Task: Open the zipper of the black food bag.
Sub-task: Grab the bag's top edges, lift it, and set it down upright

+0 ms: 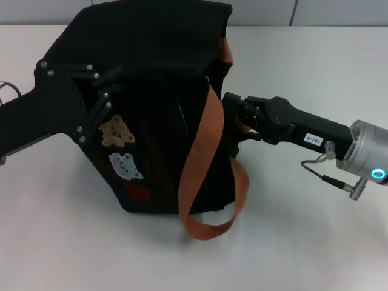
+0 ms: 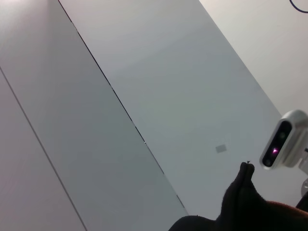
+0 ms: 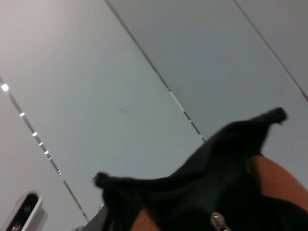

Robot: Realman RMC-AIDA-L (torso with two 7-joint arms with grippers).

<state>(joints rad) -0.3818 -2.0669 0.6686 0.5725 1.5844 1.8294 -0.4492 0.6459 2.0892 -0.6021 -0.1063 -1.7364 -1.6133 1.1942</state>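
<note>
The black food bag (image 1: 157,121) stands mid-table, its tan bear patch (image 1: 116,132) and pale animal patch (image 1: 125,165) facing me. A rust-brown strap hangs down its right side. My left gripper (image 1: 100,85) is at the bag's upper left end, its fingers closed into the fabric. My right gripper (image 1: 233,121) presses against the bag's right side behind a strap. In the right wrist view the black fabric (image 3: 216,159) rises close by, with a small silver pull (image 3: 219,221) near its base; I cannot tell whether it belongs to the zipper. In the head view the zipper is lost in the black fabric.
The white table (image 1: 303,242) surrounds the bag, and a grey wall edge (image 1: 339,12) runs along the back. A loop of strap (image 1: 212,227) lies on the table in front of the bag. The left wrist view shows a fabric peak (image 2: 243,192) and wall panels.
</note>
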